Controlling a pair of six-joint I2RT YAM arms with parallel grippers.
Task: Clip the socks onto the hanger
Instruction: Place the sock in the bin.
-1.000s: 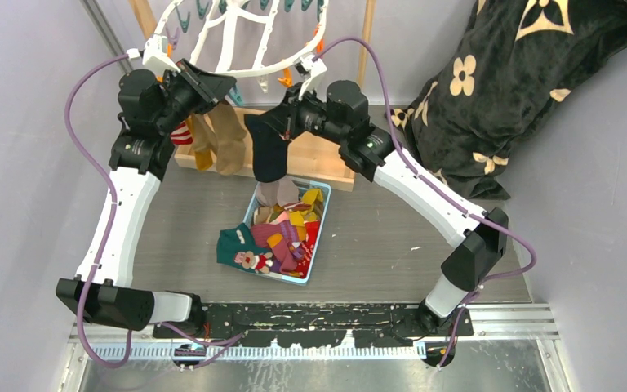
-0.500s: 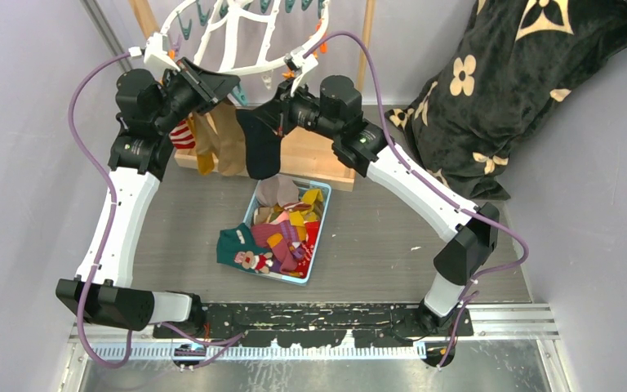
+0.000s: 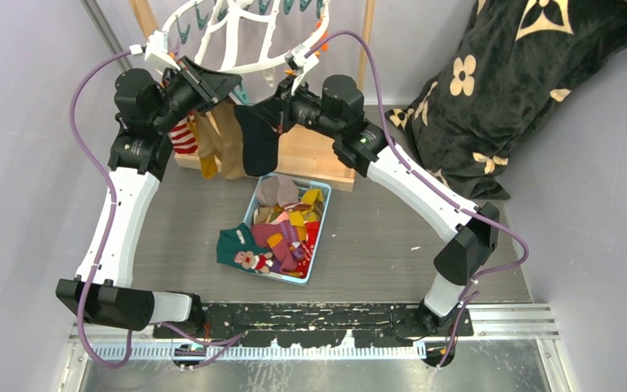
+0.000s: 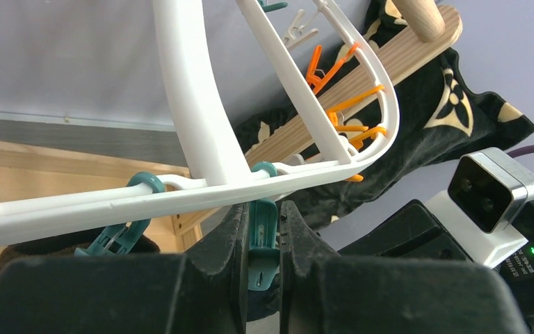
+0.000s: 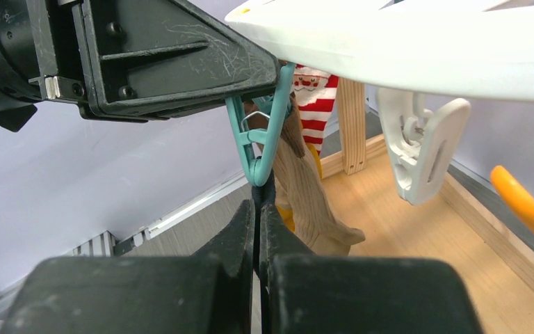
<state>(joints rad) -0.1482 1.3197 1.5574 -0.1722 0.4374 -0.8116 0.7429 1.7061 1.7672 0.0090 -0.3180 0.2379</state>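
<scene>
**Black sock (image 3: 257,143) raised to the teal clip (image 5: 259,149)**

Since a second ago the right gripper (image 5: 257,212) has carried the sock up and to the left. Its top now sits just under the clip instead of hanging low over the basket (image 3: 290,279). The hanger (image 3: 237,51) has barely moved.

The right gripper's fingers are pressed together, with the edge of the dark fabric pinched between them. In the overhead view the rest of the sock drapes below. The clip's lower tip meets the top of those fingers; whether it has bitten the fabric cannot be told.

The left gripper (image 4: 263,223) is nearly closed and squeezes the clip's upper end between its fingers, right under the hanger's white rim. A tan sock (image 5: 306,184), a mustard sock (image 3: 206,159) and a red-white striped sock (image 5: 316,94) hang from the same rim beside it. A white clip (image 5: 417,146) and orange clips (image 4: 337,76) dangle farther along.

More socks (image 3: 282,237) lie heaped in the basket on the table. A black flower-patterned blanket (image 3: 506,90) lies off to the right.
</scene>
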